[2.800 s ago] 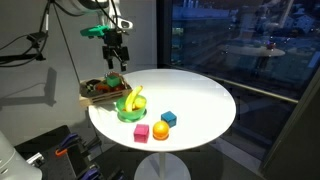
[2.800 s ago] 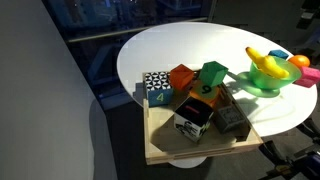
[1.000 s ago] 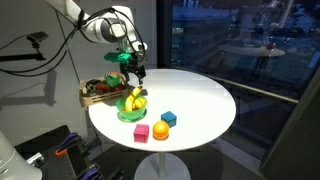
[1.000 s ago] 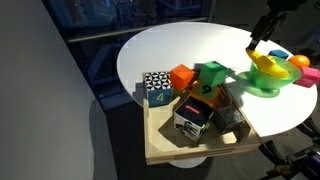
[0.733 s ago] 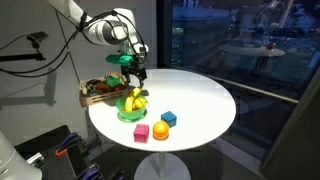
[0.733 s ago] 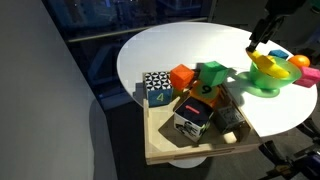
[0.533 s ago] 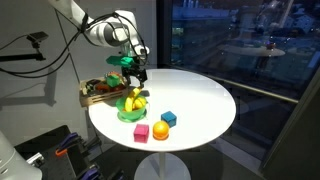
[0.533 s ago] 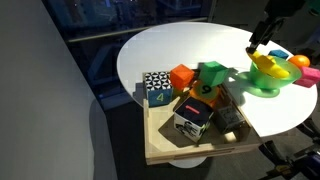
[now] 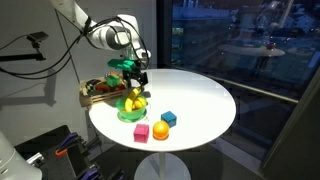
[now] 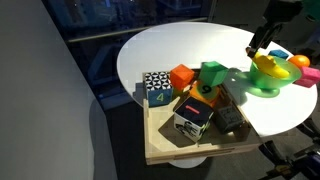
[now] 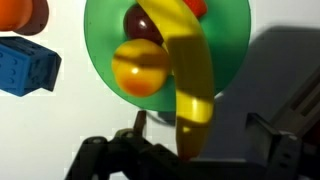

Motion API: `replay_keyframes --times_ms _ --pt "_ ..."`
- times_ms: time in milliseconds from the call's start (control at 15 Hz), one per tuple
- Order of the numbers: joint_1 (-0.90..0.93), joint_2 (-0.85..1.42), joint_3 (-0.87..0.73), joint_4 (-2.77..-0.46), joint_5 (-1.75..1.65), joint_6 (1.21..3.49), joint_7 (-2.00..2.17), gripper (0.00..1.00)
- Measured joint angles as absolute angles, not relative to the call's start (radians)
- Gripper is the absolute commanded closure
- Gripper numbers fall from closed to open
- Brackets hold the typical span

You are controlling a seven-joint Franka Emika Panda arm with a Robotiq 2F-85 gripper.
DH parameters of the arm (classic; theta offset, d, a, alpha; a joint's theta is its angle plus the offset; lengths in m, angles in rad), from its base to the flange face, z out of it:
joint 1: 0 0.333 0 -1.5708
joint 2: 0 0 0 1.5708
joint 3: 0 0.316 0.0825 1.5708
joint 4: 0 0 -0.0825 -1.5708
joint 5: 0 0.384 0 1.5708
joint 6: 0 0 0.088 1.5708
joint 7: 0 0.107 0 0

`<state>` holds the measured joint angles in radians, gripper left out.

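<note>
Both jaws: spread wide, pinching nothing; your gripper point(image 9: 132, 79) hangs just over the banana point(image 11: 190, 85).
Change: you've come down from high up to the green bowl point(image 9: 125, 117), so the banana is now within reach.
Banana: lying across the bowl, beside a yellow round fruit point(image 11: 140, 65).
Hidden: nothing at the fingers; the wrist view shows them spread and empty.

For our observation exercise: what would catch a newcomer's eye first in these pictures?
The yellow banana lies across a green bowl on the white round table, with the open tool hovering right above it. Beside the bowl sits a wooden tray heaped with coloured blocks.
</note>
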<state>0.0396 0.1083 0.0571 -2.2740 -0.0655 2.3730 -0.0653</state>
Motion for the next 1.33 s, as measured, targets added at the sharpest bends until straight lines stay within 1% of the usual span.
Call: replay_keyframes --times_ms 67,133,200,333,533,733,800,1333 --pt "0.040 0.112 0.057 -2.274 -0.065 2.374 -0.066 0.00" --pt "0.040 0.116 0.056 -2.274 -0.065 2.374 -0.067 0.04" --pt "0.040 0.119 0.055 -2.274 -0.065 2.375 -0.067 0.27" --pt "0.040 0.125 0.054 -2.274 -0.066 2.380 -0.067 0.29" --pt "0.040 0.130 0.052 -2.274 -0.066 2.392 -0.067 0.55" --pt "0.040 0.132 0.048 -2.274 -0.066 2.397 -0.067 0.77" --pt "0.040 0.132 0.048 -2.273 -0.066 2.397 -0.067 0.86" --pt "0.039 0.087 0.048 -2.266 -0.055 2.377 -0.067 0.87"
